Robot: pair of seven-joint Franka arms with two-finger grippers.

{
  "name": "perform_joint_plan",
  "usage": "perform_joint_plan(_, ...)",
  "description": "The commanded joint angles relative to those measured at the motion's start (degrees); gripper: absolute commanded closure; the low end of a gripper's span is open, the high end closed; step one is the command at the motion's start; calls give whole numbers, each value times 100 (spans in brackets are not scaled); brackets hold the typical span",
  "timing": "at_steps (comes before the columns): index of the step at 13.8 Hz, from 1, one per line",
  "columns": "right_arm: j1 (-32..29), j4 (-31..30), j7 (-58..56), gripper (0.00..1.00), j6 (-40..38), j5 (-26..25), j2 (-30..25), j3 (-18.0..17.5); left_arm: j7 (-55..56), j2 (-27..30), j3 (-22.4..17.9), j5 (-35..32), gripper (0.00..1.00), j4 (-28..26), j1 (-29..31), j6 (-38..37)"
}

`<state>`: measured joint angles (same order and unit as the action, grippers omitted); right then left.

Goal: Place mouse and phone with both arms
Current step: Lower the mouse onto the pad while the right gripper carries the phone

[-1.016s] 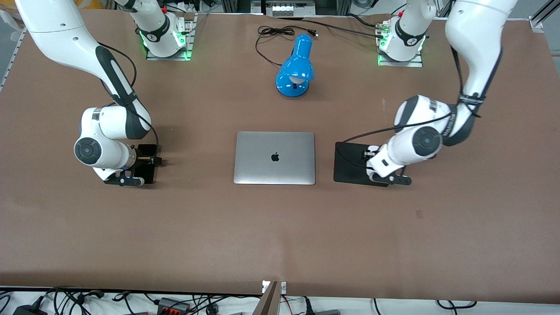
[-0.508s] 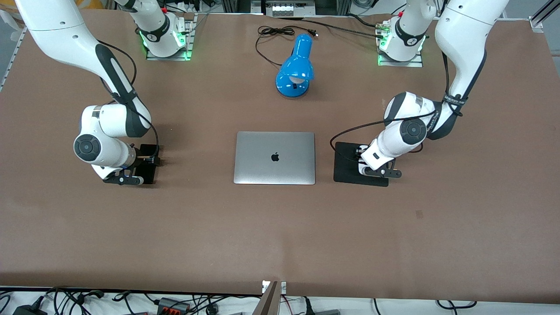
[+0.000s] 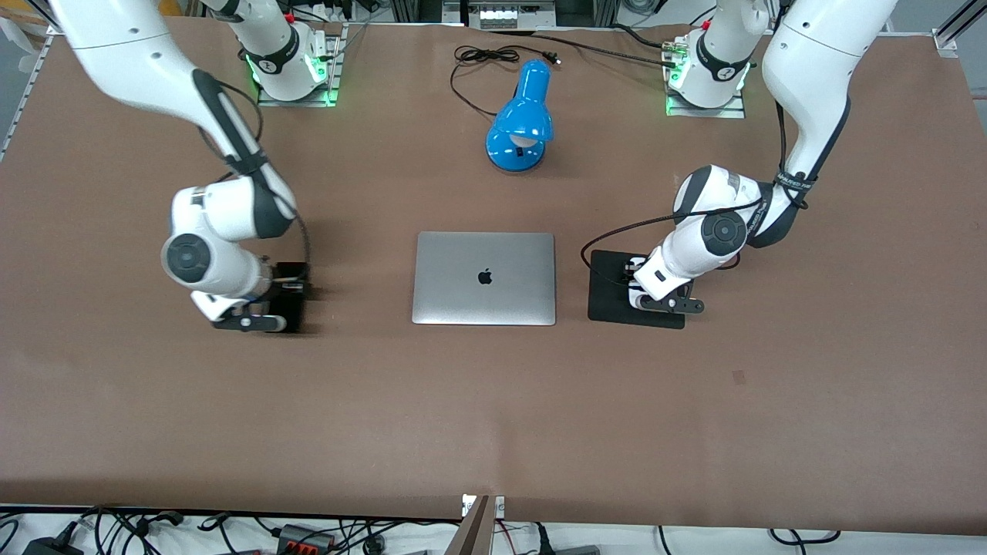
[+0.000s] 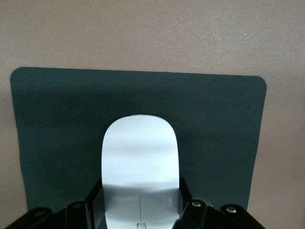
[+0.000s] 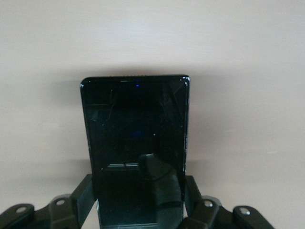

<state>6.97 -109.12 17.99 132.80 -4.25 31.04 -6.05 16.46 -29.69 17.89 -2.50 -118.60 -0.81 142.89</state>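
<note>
Brown surface [image 3: 493, 401] is lying wide around both arms. Left tool [image 4: 140, 202] is gripping the mouse [image 4: 140, 162] over the black pad [image 4: 214, 124], inside its edges. Right tool [image 5: 138, 200] is clamping the phone [image 5: 136, 119] over bare surface toward the right arm's end, well apart from the laptop [image 3: 484, 277].

The closed silver laptop [image 3: 484, 278] blocks the frame's centre and the blue desk lamp [image 3: 520, 119] stands above it; the brown bench [image 3: 493, 416] lies open across the lower frame.
</note>
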Motion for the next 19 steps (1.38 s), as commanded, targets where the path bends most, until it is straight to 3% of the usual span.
perform_joint_plan(1,558,443,686,65,-202,109,261,-19,112,42,21,-128,51,-67,28,73)
perform_joint_plan(2,655,505,888,65,-184,109,315,-19,112,51,21,-128,31,-67,37,73)
perform_joint_plan(4,735,550,856,65,-176,91,438,-19,103,51,21,-128,2,-58,63,73)
perform_joint_plan(11,893,550,733,65,-132,21,596,-19,59,357,13,-128,0,3,81,-41)
perform_joint_plan(13,1024,550,627,65,-123,-75,640,-10,50,621,-14,-136,0,195,116,-566)
perform_joint_plan(14,1043,550,618,51,-114,-111,649,-10,33,701,-22,-137,0,440,116,-1065)
perform_joint_plan(15,1034,550,688,1,-114,-111,684,-10,33,762,-31,-145,0,695,116,-1531)
perform_joint_plan(19,929,864,1013,0,-219,-49,519,16,6,851,-31,-154,0,1916,239,-3281)
